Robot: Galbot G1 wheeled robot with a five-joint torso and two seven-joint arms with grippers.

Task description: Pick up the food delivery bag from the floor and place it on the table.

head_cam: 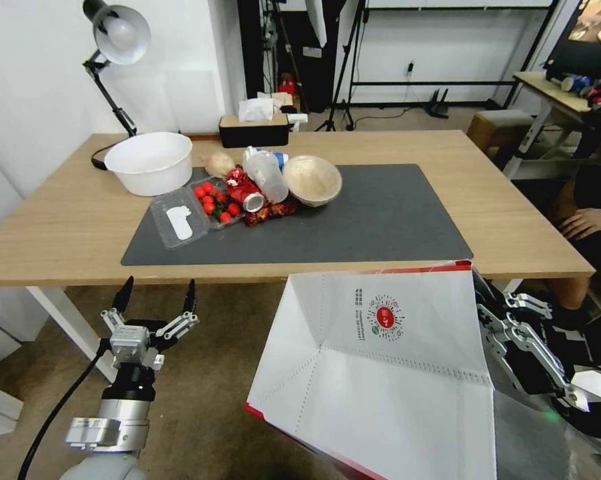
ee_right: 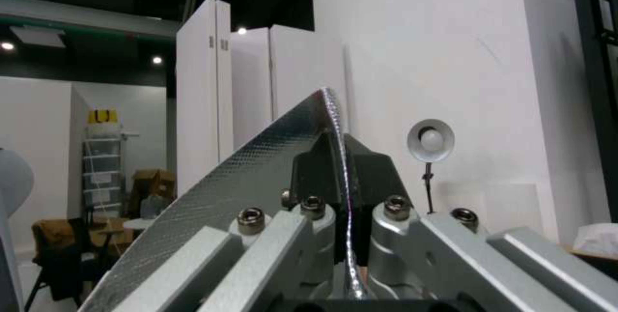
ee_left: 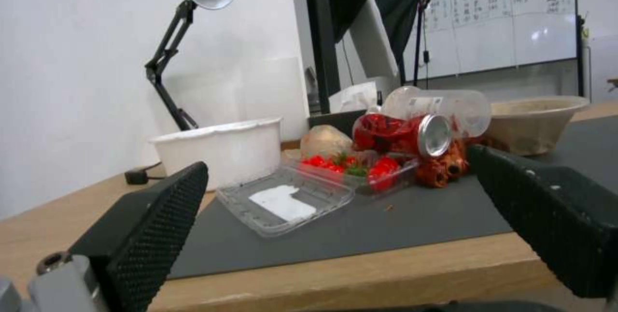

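The food delivery bag (head_cam: 387, 373) hangs off the floor (head_cam: 207, 400) at the lower right, tilted, its white face with the round red logo turned up and its top edge level with the table's front edge. My right gripper (head_cam: 487, 300) is at the bag's right side. In the right wrist view its fingers (ee_right: 367, 172) are shut on the bag's silver foil wall (ee_right: 245, 191). My left gripper (head_cam: 157, 293) stands open and empty just below the front edge of the table (head_cam: 60, 227), left of the bag; in the left wrist view the left gripper (ee_left: 338, 167) faces the dark grey mat (ee_left: 386, 225).
On the mat (head_cam: 380, 220) lie a clear clamshell of red fruit (head_cam: 194, 210), a crushed can (head_cam: 252, 201), a plastic bottle (head_cam: 267, 173) and a beige bowl (head_cam: 312, 179). A white bowl (head_cam: 149, 162), tissue box (head_cam: 254, 127) and desk lamp (head_cam: 117, 33) stand behind. A person's hand (head_cam: 584, 223) rests at the right.
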